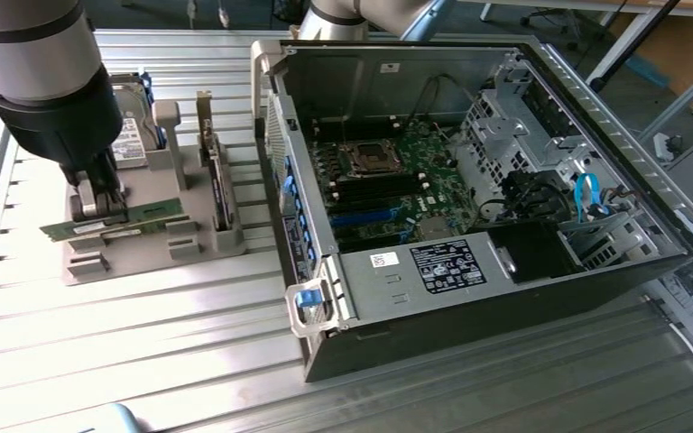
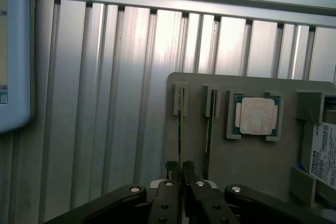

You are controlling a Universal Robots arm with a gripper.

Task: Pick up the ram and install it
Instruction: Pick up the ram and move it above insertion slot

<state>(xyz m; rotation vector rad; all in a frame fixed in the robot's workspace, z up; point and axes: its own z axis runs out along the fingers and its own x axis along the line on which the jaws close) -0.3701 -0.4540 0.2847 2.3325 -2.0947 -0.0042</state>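
Observation:
The ram is a long thin green stick lying lengthwise over the grey holder block at the exterior view's left. My gripper comes down on it from above, fingers shut on the stick near its middle. In the wrist view the ram shows edge-on, held above the block's slots, and my gripper pinches its upper edge between two black fingertips. The stick has left its slot. The open computer case lies at the exterior view's right, with black memory slots on its motherboard.
On the same grey block sit a square silver processor chip, a labelled drive and a wider upright card. A second slot runs beside the ram. The ribbed aluminium table surrounds everything. A white-and-blue object lies apart.

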